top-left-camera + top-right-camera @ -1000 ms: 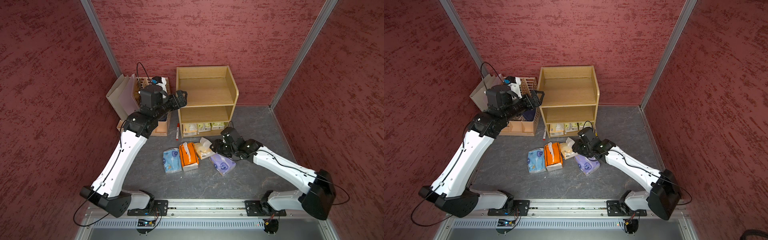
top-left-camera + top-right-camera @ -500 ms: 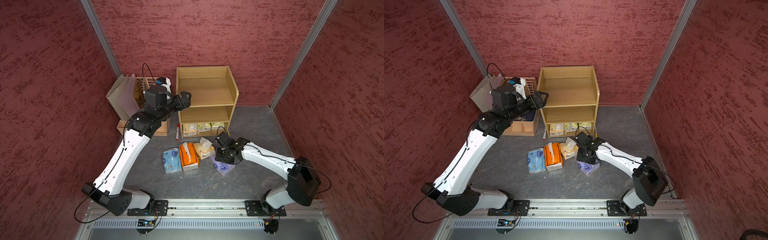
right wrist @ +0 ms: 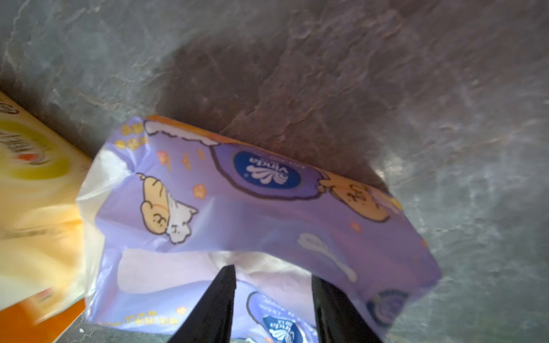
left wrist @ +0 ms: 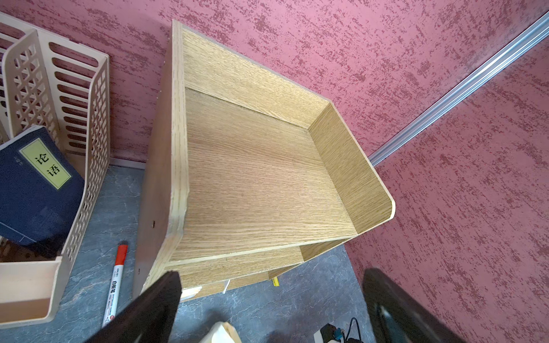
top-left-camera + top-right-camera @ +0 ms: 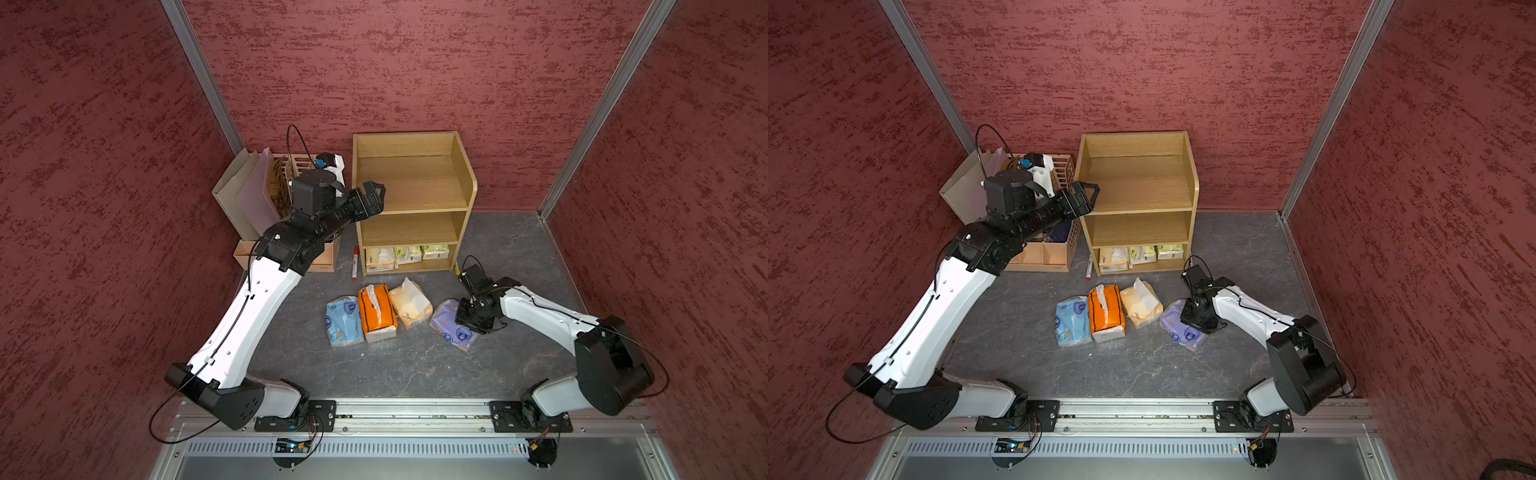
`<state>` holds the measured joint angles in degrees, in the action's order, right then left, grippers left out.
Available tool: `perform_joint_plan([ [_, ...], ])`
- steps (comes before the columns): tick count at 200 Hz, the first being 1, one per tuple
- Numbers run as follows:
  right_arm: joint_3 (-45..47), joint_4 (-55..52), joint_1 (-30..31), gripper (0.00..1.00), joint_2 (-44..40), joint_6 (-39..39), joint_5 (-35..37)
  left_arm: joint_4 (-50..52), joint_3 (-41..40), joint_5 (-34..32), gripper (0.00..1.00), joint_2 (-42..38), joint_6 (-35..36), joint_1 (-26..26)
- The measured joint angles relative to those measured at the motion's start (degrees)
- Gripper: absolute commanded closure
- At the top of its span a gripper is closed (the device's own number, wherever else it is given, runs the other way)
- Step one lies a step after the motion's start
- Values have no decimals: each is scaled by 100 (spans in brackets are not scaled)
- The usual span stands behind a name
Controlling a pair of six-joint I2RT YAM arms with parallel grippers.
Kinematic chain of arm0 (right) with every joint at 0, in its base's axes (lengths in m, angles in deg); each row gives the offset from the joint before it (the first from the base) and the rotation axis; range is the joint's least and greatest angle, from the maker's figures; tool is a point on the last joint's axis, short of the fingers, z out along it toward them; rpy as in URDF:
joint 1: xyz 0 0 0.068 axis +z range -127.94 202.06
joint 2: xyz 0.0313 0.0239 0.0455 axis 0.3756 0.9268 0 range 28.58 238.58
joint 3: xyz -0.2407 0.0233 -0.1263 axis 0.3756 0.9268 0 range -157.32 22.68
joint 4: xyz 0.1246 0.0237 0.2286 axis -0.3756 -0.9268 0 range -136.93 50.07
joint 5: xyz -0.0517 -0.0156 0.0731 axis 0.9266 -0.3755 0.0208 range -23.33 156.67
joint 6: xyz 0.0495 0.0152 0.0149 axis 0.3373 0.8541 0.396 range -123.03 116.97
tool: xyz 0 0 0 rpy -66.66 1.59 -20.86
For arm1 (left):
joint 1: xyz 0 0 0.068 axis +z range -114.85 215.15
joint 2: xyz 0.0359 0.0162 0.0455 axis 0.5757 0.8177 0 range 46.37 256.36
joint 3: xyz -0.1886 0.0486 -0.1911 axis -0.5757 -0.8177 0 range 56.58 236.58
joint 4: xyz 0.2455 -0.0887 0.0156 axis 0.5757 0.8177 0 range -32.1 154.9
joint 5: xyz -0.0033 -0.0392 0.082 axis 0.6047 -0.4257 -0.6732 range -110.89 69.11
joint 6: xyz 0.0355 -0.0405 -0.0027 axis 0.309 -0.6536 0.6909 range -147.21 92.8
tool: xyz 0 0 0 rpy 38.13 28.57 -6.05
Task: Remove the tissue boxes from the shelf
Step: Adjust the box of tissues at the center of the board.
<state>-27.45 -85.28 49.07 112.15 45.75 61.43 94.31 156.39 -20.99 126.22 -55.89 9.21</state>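
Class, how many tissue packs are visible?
7. On the grey floor: light blue pack, orange pack, pale yellow pack, lilac pack. In the wooden shelf's bottom tier: pale yellow-orange pack, two yellow-green packs. More may hide behind.

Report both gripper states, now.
Left gripper: open, holding nothing.
Right gripper: jaws closing on the lilac tissue pack.
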Motion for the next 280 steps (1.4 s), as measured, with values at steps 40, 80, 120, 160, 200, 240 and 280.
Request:
perform_joint_plan([
  [40, 175, -164, -369, 58, -417, -81, 35, 4, 116, 9, 0, 116, 2, -72],
  [80, 221, -457, -1012, 58, -992, -190, 162, 13, 179, 17, 0, 155, 33, -81],
  [120, 219, -527, -1453, 55, -1349, -553, 83, 48, 195, 17, 0, 155, 125, -81],
  [160, -317, -435, -1379, 57, -1757, -730, -361, 85, 197, 9, 0, 151, 157, -74],
  [200, -822, -11, -420, 59, -1351, -675, -562, 42, -9, -33, 0, -26, 166, -70],
  [240, -490, 452, 562, 59, -817, -240, -756, 57, -101, -236, 0, -184, 256, -70],
  [280, -101, 704, 999, 58, -313, 142, -898, 94, -271, -387, 0, -352, 258, -70],
])
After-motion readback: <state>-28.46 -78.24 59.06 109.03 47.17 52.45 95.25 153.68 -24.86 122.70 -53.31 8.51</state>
